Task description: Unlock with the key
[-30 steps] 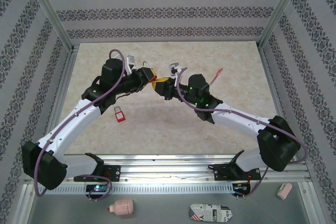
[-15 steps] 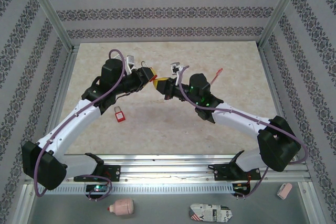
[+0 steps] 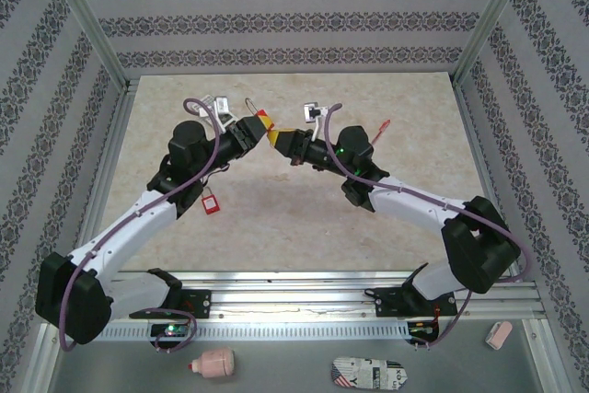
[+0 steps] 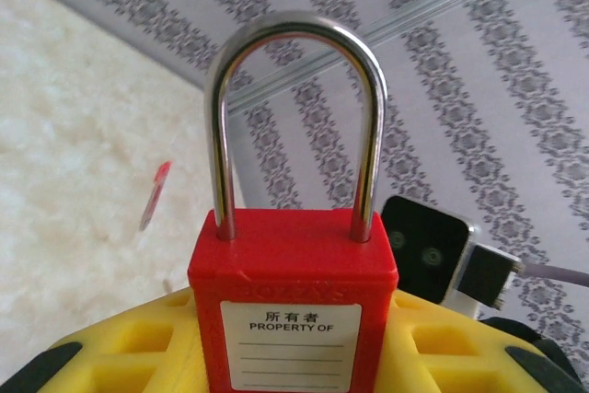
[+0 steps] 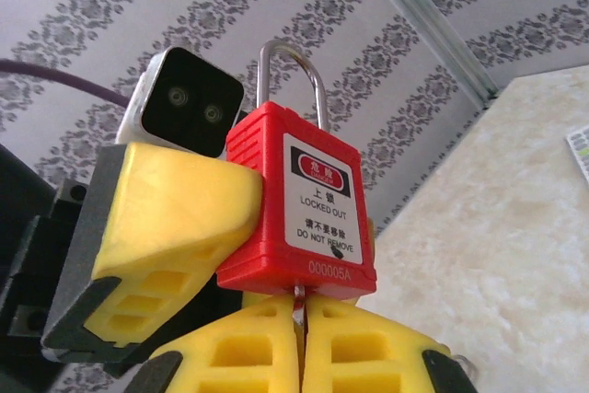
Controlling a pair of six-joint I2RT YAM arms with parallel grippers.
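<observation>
Where the arms meet: over the far middle of the beige speckled table.
Left gripper: yellow pads clamped on the red plastic padlock by its body.
Right gripper: fingers pressed together, pinching the thin silvery metal key.
Second red padlock: lying on the table under the left arm.
Slim red pen: on the table beyond the right arm.
Key: upright between those fingers, tip at the held padlock's underside.

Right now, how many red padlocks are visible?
2. One red padlock sits in the left gripper; a second padlock lies on the table beside the left arm. Arms may hide more.
</observation>
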